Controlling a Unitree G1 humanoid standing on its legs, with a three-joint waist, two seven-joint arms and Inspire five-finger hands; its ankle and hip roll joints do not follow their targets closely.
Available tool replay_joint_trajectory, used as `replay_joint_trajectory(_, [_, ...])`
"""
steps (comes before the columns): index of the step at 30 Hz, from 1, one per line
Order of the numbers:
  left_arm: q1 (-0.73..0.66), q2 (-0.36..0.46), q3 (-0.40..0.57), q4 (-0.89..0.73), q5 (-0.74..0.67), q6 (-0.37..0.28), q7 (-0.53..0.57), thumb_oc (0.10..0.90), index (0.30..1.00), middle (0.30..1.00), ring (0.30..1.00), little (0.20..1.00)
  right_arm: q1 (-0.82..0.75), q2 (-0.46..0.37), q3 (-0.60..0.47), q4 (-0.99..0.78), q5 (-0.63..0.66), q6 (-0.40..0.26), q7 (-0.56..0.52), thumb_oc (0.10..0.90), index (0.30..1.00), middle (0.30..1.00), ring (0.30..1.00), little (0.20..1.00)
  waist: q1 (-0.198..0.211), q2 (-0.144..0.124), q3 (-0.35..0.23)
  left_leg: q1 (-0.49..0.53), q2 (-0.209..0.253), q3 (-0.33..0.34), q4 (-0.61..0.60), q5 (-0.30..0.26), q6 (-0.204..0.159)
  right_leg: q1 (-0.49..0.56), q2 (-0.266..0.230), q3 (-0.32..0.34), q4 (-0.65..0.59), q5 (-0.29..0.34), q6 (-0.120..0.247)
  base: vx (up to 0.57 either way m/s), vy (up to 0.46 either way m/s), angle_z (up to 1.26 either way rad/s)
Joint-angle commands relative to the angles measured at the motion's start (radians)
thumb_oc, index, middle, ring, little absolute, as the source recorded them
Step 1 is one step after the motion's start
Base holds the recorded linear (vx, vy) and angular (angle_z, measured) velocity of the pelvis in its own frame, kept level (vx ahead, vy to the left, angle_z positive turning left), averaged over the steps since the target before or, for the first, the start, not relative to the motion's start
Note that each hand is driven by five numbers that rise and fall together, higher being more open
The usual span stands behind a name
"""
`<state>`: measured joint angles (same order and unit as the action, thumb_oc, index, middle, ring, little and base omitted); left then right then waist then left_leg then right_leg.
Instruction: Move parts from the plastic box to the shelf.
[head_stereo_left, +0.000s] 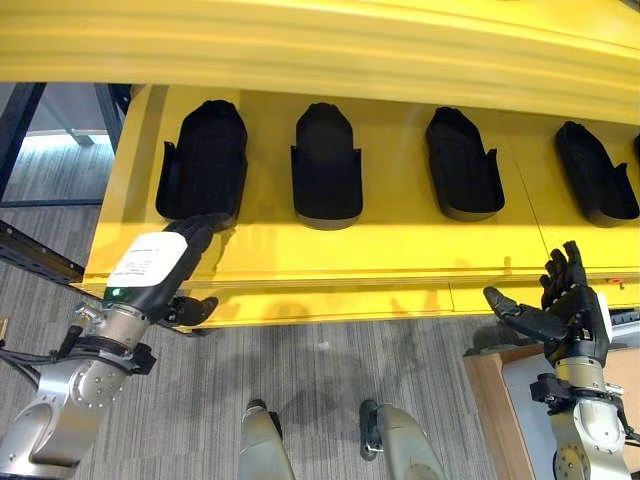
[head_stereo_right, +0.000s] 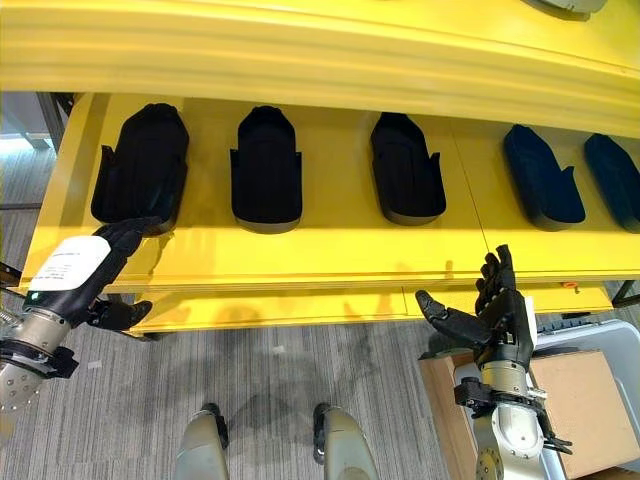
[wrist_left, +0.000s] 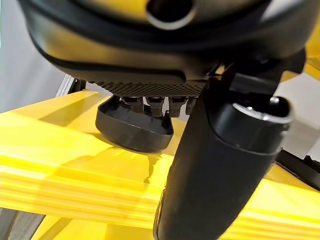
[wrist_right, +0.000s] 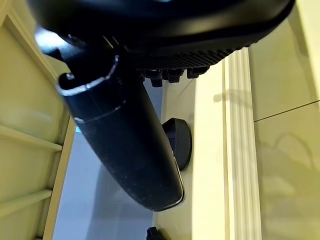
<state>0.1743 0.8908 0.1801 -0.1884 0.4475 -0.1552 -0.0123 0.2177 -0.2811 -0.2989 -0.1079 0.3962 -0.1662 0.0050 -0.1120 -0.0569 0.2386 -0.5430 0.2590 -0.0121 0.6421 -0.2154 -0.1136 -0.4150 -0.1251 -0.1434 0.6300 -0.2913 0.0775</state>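
Several black moulded parts lie in a row on the yellow shelf (head_stereo_left: 400, 250). The leftmost part (head_stereo_left: 203, 160) has my left hand (head_stereo_left: 155, 265) at its near end, fingers straight and touching its edge, thumb hanging below the shelf's front lip. Seen from the left wrist, that part (wrist_left: 132, 127) rests on the shelf just past the fingertips. My right hand (head_stereo_left: 575, 315) stands upright in front of the shelf's right end, open and holding nothing. The grey plastic box (head_stereo_right: 622, 345) sits low on the right beside that hand, with a brown sheet inside.
Four more black parts (head_stereo_left: 326, 165), (head_stereo_left: 462, 163), (head_stereo_left: 595, 172) lie to the right on the shelf. A thick yellow upper shelf board (head_stereo_left: 320, 50) overhangs the far side. A brown wooden surface (head_stereo_left: 490, 400) carries the box. Grey carpet lies below.
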Motion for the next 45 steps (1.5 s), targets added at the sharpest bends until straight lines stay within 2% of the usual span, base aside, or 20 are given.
replay_joint_trajectory(1, [-0.126, 0.034, 0.007, -0.002, 0.014, -0.026, 0.028, 0.900, 1.000, 1.000, 1.000, 1.000, -0.061, -0.057, -0.088, -0.088, 0.023, -0.086, -0.011, 0.900, 1.000, 1.000, 1.000, 1.000, -0.043, 0.021, -0.041, 0.062, 0.052, 0.025, -0.052, -0.008, 0.032, 0.055, -0.011, 0.069, -0.054, -0.008, 0.000, 0.00, 0.000, 0.00])
replay_joint_trajectory(3, [-0.137, 0.033, 0.000, 0.005, 0.016, -0.023, 0.023, 0.900, 1.000, 1.000, 1.000, 1.000, -0.061, -0.057, -0.087, -0.087, 0.021, -0.083, -0.010, 0.900, 1.000, 1.000, 1.000, 1.000, -0.044, 0.020, -0.041, 0.063, 0.051, 0.027, -0.052, -0.009, 0.032, 0.054, -0.010, 0.070, -0.054, -0.007, 0.000, -0.04, 0.001, 0.00])
replay_joint_trajectory(4, [-0.146, 0.031, -0.007, 0.010, 0.016, -0.024, 0.021, 0.900, 1.000, 1.000, 1.000, 1.000, -0.061, -0.056, -0.088, -0.085, 0.021, -0.083, -0.012, 0.900, 1.000, 1.000, 1.000, 1.000, -0.044, 0.019, -0.036, 0.053, 0.052, 0.034, -0.054, 0.014, 0.038, 0.044, -0.013, 0.063, -0.056, 0.009, -0.006, 0.00, 0.000, 0.00])
replay_joint_trajectory(5, [-0.150, 0.027, -0.011, 0.012, 0.014, -0.024, 0.018, 0.900, 1.000, 1.000, 1.000, 1.000, -0.061, -0.055, -0.088, -0.084, 0.022, -0.082, -0.013, 0.900, 1.000, 1.000, 1.000, 1.000, -0.046, 0.019, -0.041, 0.062, 0.051, 0.027, -0.053, -0.008, 0.032, 0.052, -0.010, 0.071, -0.054, -0.008, -0.002, -0.08, 0.001, 0.01])
replay_joint_trajectory(6, [-0.155, 0.024, -0.020, 0.016, 0.012, -0.024, 0.014, 0.900, 1.000, 1.000, 1.000, 1.000, -0.062, -0.054, -0.086, -0.083, 0.023, -0.083, -0.013, 0.900, 1.000, 1.000, 1.000, 1.000, -0.045, 0.018, -0.035, 0.053, 0.052, 0.034, -0.051, 0.012, 0.037, 0.044, -0.013, 0.063, -0.055, 0.007, -0.007, 0.00, 0.000, 0.00])
replay_joint_trajectory(12, [-0.176, 0.015, -0.041, 0.029, 0.012, -0.020, 0.000, 0.900, 1.000, 1.000, 1.000, 1.000, -0.064, -0.052, -0.086, -0.086, 0.021, -0.077, -0.009, 0.900, 1.000, 1.000, 1.000, 1.000, -0.048, 0.019, -0.039, 0.046, 0.053, 0.033, -0.052, 0.015, 0.037, 0.036, -0.011, 0.064, -0.053, 0.009, -0.008, 0.00, 0.000, 0.00])
replay_joint_trajectory(13, [-0.178, 0.012, -0.043, 0.032, 0.011, -0.021, 0.000, 0.900, 1.000, 1.000, 1.000, 1.000, -0.064, -0.051, -0.088, -0.087, 0.021, -0.077, -0.008, 0.900, 1.000, 1.000, 1.000, 1.000, -0.050, 0.020, -0.043, 0.053, 0.052, 0.027, -0.049, -0.003, 0.032, 0.042, -0.008, 0.070, -0.050, -0.005, -0.004, 0.00, 0.000, 0.00])
replay_joint_trajectory(14, [-0.181, 0.012, -0.043, 0.034, 0.009, -0.021, 0.000, 0.900, 1.000, 1.000, 1.000, 1.000, -0.065, -0.051, -0.088, -0.086, 0.022, -0.077, -0.007, 0.900, 1.000, 1.000, 1.000, 1.000, -0.049, 0.020, -0.039, 0.046, 0.053, 0.033, -0.050, 0.014, 0.037, 0.035, -0.010, 0.064, -0.051, 0.007, -0.008, 0.09, 0.000, -0.01])
replay_joint_trajectory(15, [-0.182, 0.011, -0.045, 0.037, 0.010, -0.019, -0.003, 0.900, 1.000, 1.000, 1.000, 1.000, -0.064, -0.051, -0.088, -0.085, 0.024, -0.075, -0.007, 0.900, 1.000, 1.000, 1.000, 1.000, -0.051, 0.021, -0.044, 0.055, 0.052, 0.025, -0.046, -0.008, 0.032, 0.043, -0.009, 0.072, -0.047, -0.010, -0.003, 0.00, 0.000, 0.00])
replay_joint_trajectory(18, [-0.197, 0.002, -0.056, 0.044, 0.015, -0.017, 0.000, 0.900, 1.000, 1.000, 1.000, 1.000, -0.065, -0.051, -0.088, -0.085, 0.022, -0.074, -0.008, 0.900, 1.000, 1.000, 1.000, 1.000, -0.052, 0.021, -0.039, 0.044, 0.054, 0.032, -0.046, 0.012, 0.038, 0.033, -0.011, 0.065, -0.046, 0.004, -0.010, -0.05, 0.002, -0.01])
replay_joint_trajectory(45, [-0.317, -0.066, -0.119, 0.158, 0.015, 0.013, 0.041, 0.900, 1.000, 1.000, 1.000, 1.000, -0.074, -0.052, -0.080, -0.081, 0.014, -0.065, -0.016, 0.900, 1.000, 1.000, 1.000, 1.000, -0.069, 0.024, -0.062, 0.027, 0.059, 0.033, -0.039, 0.013, 0.033, 0.009, 0.000, 0.071, -0.030, 0.001, -0.016, 0.00, 0.000, 0.00])
